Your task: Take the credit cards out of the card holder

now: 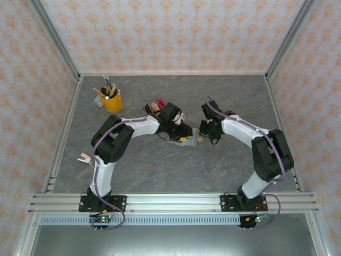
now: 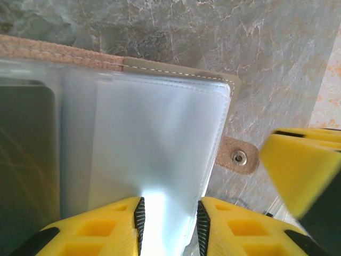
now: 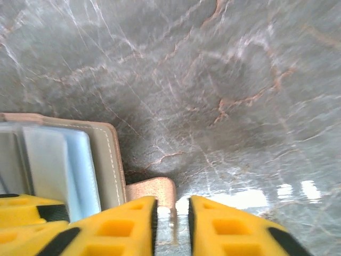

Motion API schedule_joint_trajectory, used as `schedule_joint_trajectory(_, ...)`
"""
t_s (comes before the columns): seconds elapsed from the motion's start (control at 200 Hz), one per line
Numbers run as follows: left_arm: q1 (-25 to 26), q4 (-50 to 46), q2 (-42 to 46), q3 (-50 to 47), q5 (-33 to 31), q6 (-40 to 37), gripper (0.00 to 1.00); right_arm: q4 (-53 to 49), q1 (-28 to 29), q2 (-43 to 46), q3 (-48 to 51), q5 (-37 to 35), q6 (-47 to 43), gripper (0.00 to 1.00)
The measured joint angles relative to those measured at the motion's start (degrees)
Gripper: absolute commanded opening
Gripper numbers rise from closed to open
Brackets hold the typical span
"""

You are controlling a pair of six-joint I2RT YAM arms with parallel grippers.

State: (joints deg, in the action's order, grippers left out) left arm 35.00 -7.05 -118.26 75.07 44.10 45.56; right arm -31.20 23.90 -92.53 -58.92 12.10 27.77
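Mid-desk, between the two hands, lies the card holder (image 2: pixel 122 144), opened flat with its grey-tan cover down and its clear sleeves (image 2: pixel 165 133) facing up. Its snap tab (image 2: pixel 238 156) sticks out on the right side.

Left hand (image 2: pixel 170 210): over the top sleeve, fingers a little apart, the sleeve's edge showing in the gap. No firm pinch can be made out. Right hand (image 3: pixel 173 205): low over the snap tab at the holder's right edge, fingers narrowly apart, clamped on nothing that I can see.

Step in hand, as judged: getting a card out of its sleeve. It would go best with one hand pinning the cover by the tab side so that the holder cannot slide on the desk (image 3: pixel 224 80). The other should take the card itself, not the slippery plastic, and draw it straight along the sleeve's mouth. A pull at an angle would likely lift the whole holder.

Count: one card holder; one snap tab; two hands; one dark card (image 2: pixel 26 160) seen inside a sleeve on the left. Further cards cannot be counted through the glare. Sleeves: at least two leaves, the exact number unclear.

Beyond, towards the far left: one small rack (image 1: pixel 154 105) near the holder and one yellow cup (image 1: pixel 113 101) of pens.
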Motion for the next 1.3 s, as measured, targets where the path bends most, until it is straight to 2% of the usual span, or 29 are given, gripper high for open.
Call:
schedule_joint_trajectory(0.17, 0.0, -1.4, 0.0, 1.0, -1.4, -0.2, 0.25, 0.1, -0.1, 4.3, 0.4, -0.9, 0.7, 0.30)
schedule_joint_trajectory(0.385, 0.0, -3.6, -0.2, 1.4, -2.9, -0.6, 0.18, 1.7, 0.0, 4.7, 0.4, 4.2, 1.1, 0.27)
schedule_joint_trajectory(0.46, 0.2, -3.9, -0.3, 1.4, -3.0, -0.6, 0.19, 2.6, 0.4, 3.8, 0.3, 5.9, 1.5, 0.27)
schedule_joint_trajectory(0.651, 0.3, -4.0, -0.4, 1.4, -3.0, -0.6, 0.30, 4.5, 1.5, 0.6, 0.2, 8.5, 3.1, 0.27)
schedule_joint_trajectory(0.781, 0.3, -3.9, -0.4, 1.4, -2.9, -0.6, 0.31, 4.7, 1.5, 0.1, 0.2, 8.8, 3.9, 0.26)
schedule_joint_trajectory(1.031, 0.3, -4.4, 0.5, 1.0, -4.1, -0.6, 0.15, 5.0, 1.5, -0.9, -1.5, 9.0, 4.9, 0.19)
schedule_joint_trajectory(1.301, 0.3, -6.0, 4.1, -0.4, -6.0, -0.7, 0.04, 5.2, 1.9, -4.0, -4.3, 10.7, 5.2, 0.15)
